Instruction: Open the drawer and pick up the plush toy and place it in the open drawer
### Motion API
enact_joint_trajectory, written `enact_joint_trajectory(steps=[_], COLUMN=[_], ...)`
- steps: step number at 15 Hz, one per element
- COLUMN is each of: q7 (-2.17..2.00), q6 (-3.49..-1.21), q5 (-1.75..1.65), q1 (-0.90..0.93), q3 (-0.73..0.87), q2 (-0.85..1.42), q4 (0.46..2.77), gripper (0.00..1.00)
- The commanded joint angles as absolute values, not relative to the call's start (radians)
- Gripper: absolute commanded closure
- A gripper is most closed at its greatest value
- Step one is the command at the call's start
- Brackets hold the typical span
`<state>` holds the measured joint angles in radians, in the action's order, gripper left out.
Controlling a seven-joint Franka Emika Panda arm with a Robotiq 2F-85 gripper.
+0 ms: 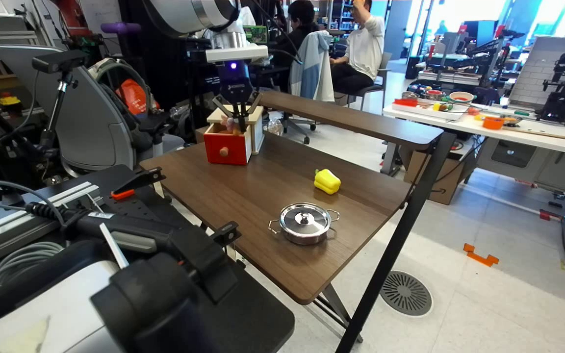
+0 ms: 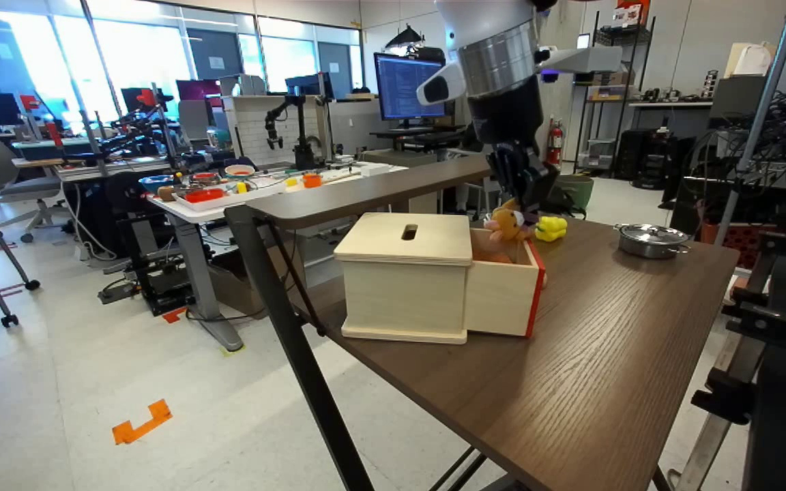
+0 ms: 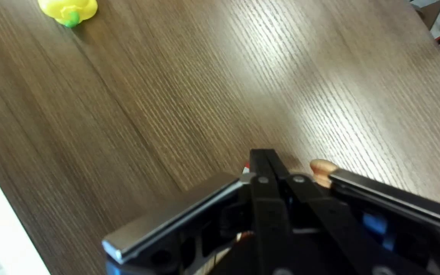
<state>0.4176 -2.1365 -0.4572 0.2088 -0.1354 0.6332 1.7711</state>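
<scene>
The drawer (image 1: 238, 148) has a red front with a wooden knob and is pulled out of its pale wooden cabinet; its side wall shows in an exterior view (image 2: 499, 299). The orange-brown plush toy (image 2: 506, 223) is in the open drawer, its head above the rim; it also shows in an exterior view (image 1: 228, 122). My gripper (image 1: 241, 125) is over the drawer, right beside the toy. In the wrist view the gripper (image 3: 265, 152) has its fingertips together, with nothing visible between them. The drawer's knob (image 3: 322, 172) shows beside the fingers. The toy is mostly hidden there; contact is unclear.
A yellow pepper (image 1: 327, 181) and a lidded metal pot (image 1: 305, 221) stand on the brown table (image 1: 263, 196). The cabinet (image 2: 403, 293) has a flat lid with a slot. A raised shelf (image 1: 341, 117) runs along one table edge.
</scene>
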Motion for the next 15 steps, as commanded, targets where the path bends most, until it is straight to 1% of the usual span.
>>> enact_joint_trajectory(steps=[1, 13, 14, 15], q7=[0.411, 0.428, 0.427, 0.428], q6=[-2.085, -2.105, -2.107, -2.106], q5=[-0.521, -0.53, -0.526, -0.527], q1=[0.253, 0.251, 0.25, 0.25], q3=[-0.117, -0.124, -0.125, -0.125], q2=[0.649, 0.685, 0.687, 0.686], q4=[1.713, 1.717, 1.717, 1.716], gripper=[1.0, 1.0, 0.73, 0.72])
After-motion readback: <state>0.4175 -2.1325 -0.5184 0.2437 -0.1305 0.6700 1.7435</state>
